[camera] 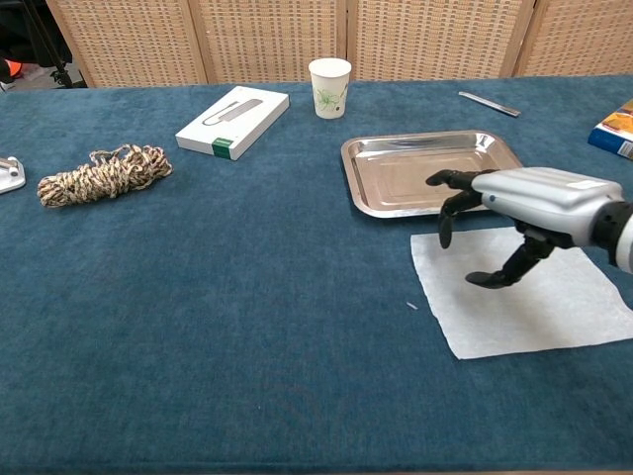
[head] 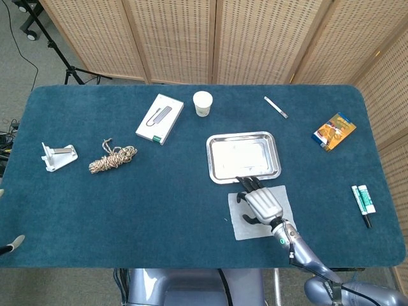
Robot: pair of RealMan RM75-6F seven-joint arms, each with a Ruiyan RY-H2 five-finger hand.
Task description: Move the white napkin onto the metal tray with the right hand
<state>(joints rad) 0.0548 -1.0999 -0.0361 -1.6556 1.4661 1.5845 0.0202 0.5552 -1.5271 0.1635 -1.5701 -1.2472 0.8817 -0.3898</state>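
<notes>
A blue cloth is covering the table, wicker screens are standing behind; the right hand is hovering over the white napkin, fingers apart.

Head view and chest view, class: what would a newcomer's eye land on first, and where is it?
The silver right hand stands out first, fingers spread, poised over the white napkin near the table's front edge. Just behind it gleams the empty metal tray. Far left, a coil of rope lies on the blue cloth.
</notes>
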